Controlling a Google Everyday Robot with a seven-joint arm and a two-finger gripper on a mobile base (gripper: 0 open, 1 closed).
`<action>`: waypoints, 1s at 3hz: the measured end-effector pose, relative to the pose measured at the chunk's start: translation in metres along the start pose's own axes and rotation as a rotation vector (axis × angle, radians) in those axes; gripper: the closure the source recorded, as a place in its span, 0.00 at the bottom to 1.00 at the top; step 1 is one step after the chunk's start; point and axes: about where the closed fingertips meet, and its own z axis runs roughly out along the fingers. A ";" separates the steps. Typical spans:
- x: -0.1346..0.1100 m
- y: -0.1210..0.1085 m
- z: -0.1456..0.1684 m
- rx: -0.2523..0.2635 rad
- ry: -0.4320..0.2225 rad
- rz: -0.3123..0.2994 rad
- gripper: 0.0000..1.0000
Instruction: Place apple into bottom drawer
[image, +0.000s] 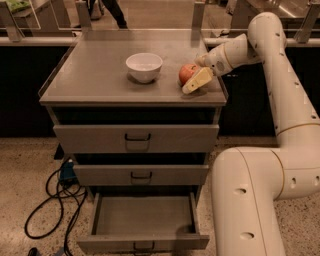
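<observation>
A small red apple (187, 73) with yellowish patches sits on the grey cabinet top (100, 75), near its right edge. My gripper (192, 79) reaches in from the right and is at the apple, with one cream finger (197, 81) lying along the apple's front right side. The other finger is hidden behind the apple. The bottom drawer (142, 216) is pulled out below, a wide shallow tray with a bare grey inside and a dark handle on its front.
A white bowl (144, 66) stands on the cabinet top left of the apple. Two upper drawers (136, 138) are shut. My arm's large white base (250, 200) stands right of the open drawer. Black cables (55, 200) lie on the floor at the left.
</observation>
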 end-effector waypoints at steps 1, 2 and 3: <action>0.000 0.000 0.000 0.000 0.000 0.000 0.19; 0.000 0.000 0.000 0.000 0.000 0.000 0.42; 0.000 0.000 0.000 0.000 0.000 0.000 0.66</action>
